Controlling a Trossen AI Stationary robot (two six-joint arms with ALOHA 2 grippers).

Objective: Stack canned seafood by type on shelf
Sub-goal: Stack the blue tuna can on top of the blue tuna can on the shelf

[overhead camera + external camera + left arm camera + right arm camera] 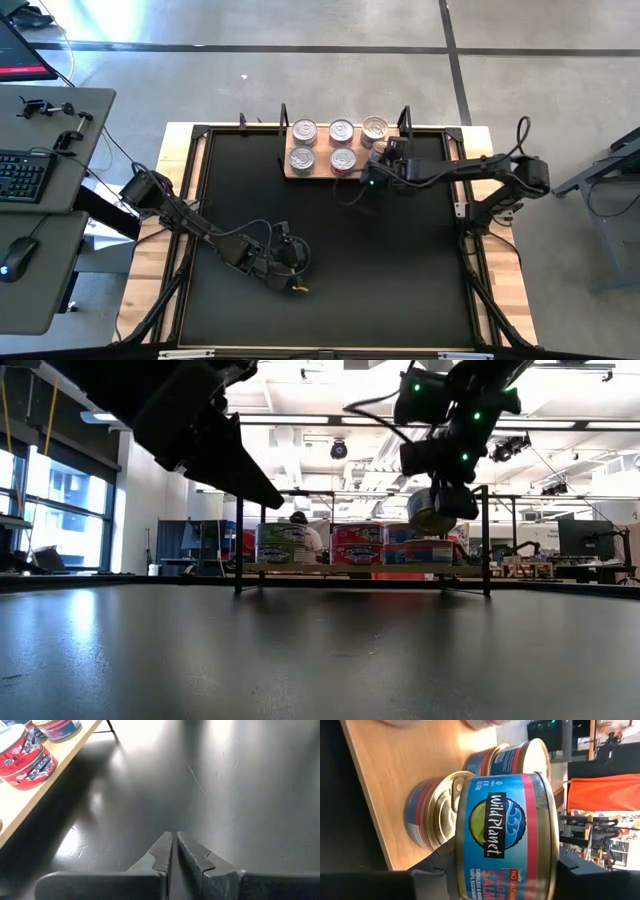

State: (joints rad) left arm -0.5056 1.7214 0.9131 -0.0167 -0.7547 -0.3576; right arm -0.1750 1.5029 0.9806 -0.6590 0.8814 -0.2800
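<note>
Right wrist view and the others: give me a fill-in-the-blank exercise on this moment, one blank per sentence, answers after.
1. The right claw holds a blue-labelled can of wild ____.
2. The left claw is ____ and holds nothing.
3. The held can hangs above the ____ end of the shelf in the high view.
4. The stacked cans in the left wrist view are ____.

Answers: salmon; shut; right; red

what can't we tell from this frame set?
- High view: the right end effector and arm cover the shelf's near-right spot, hiding any can there.
- Low view: labels on the shelved cans are too small to read; back row hidden behind front cans.
- Right wrist view: the held salmon can blocks the stack behind it.
- Left wrist view: red cans cut off by the edge.
</note>
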